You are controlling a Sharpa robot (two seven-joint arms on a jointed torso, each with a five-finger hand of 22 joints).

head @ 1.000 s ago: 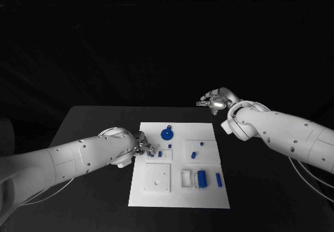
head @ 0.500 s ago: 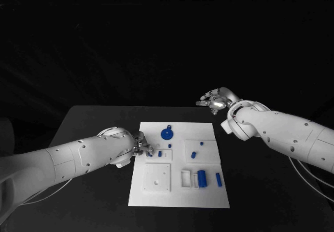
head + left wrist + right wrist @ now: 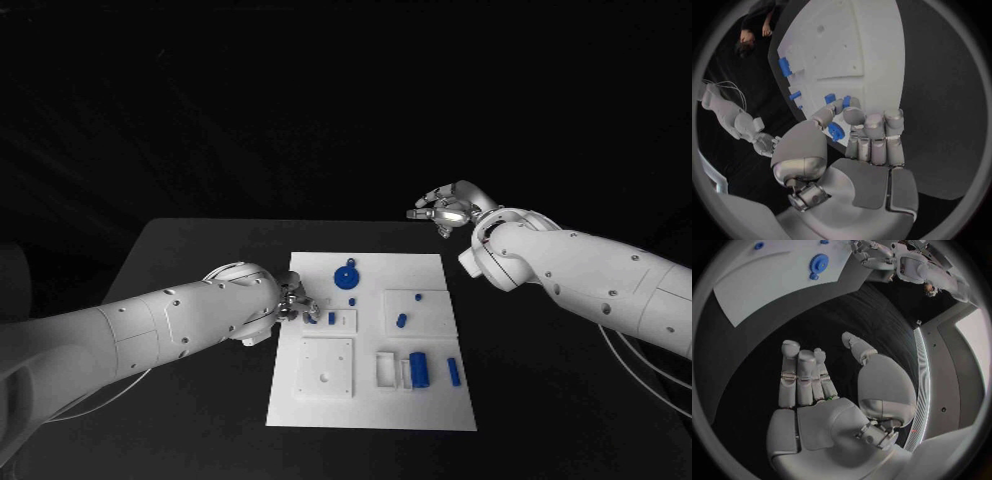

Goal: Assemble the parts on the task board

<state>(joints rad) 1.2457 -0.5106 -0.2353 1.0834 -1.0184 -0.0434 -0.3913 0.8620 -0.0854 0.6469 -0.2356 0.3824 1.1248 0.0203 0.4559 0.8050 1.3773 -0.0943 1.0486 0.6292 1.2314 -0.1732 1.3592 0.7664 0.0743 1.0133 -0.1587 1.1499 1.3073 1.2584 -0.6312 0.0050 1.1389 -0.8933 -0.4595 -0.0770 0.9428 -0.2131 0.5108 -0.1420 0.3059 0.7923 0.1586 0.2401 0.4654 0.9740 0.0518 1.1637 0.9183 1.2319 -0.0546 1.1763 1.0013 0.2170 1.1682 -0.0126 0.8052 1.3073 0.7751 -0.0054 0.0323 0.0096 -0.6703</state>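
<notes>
At the task board's (image 3: pixel 372 340) left edge nothing has moved over the last second: left hand (image 3: pixel 296 305) still pinches a small blue part (image 3: pixel 836 131) over the board, right hand (image 3: pixel 444 208) idles open beyond the far edge, so insertion looks stalled.

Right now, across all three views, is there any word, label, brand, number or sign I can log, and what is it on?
None: no text can be read in any view.
The task board is plain white, with no print visible.
The blue parts carry no markings that show.
The left hand and right hand show bare silver surfaces, with no label or logo.
</notes>
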